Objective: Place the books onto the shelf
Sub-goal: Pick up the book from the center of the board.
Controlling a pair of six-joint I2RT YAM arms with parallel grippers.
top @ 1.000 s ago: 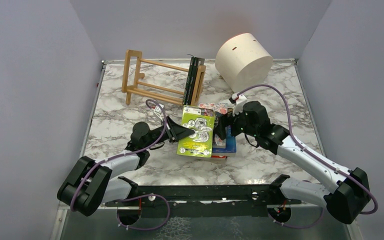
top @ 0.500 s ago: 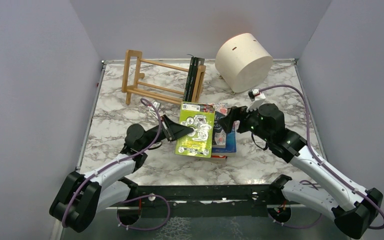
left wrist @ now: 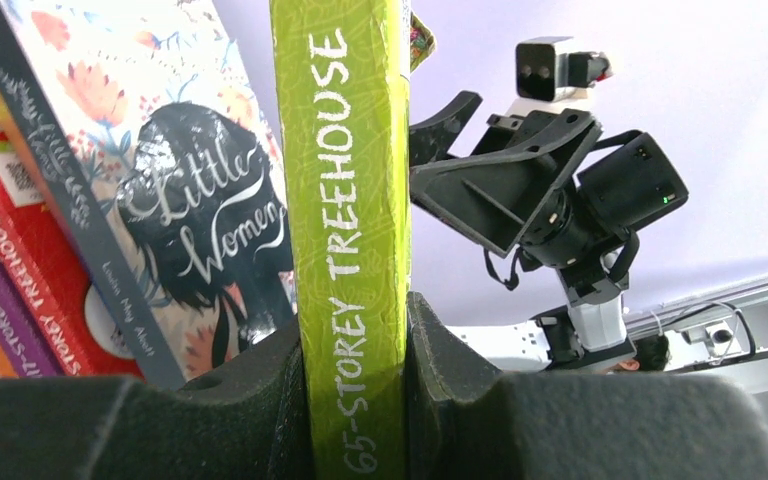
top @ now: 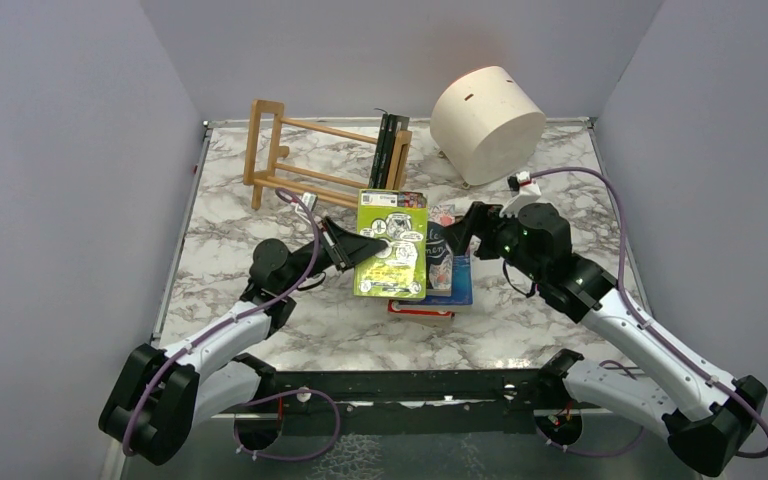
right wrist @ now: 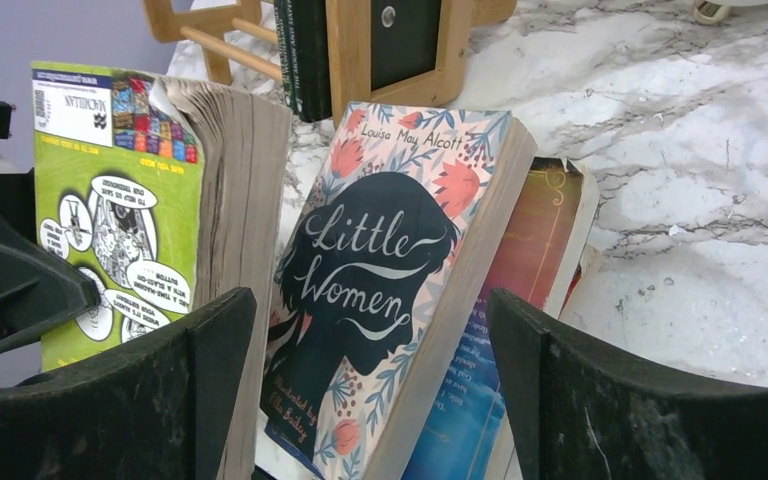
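My left gripper (top: 357, 246) is shut on the spine of a lime green book (top: 392, 245), holding it tilted up above the table; the spine (left wrist: 350, 190) sits between the two pads (left wrist: 430, 350). A floral "Little Women" book (right wrist: 380, 290) lies on a low stack of books (top: 430, 298) with blue, red and purple covers. Just right of that stack, my right gripper (top: 473, 233) stands open, with "Little Women" in front of its fingers (right wrist: 210, 390) and untouched. At the back left is the shelf (top: 305, 165), two dark books (top: 388, 155) standing at its right end.
A cream cylindrical drum (top: 487, 120) lies at the back right, close behind my right arm. Grey walls close the marble table (top: 240, 240) on three sides. The shelf's right end post (right wrist: 400, 45) stands just beyond the lifted book.
My left gripper has lifted the lime green book and carried it back toward the shelf. My right gripper has risen and narrowed a little.
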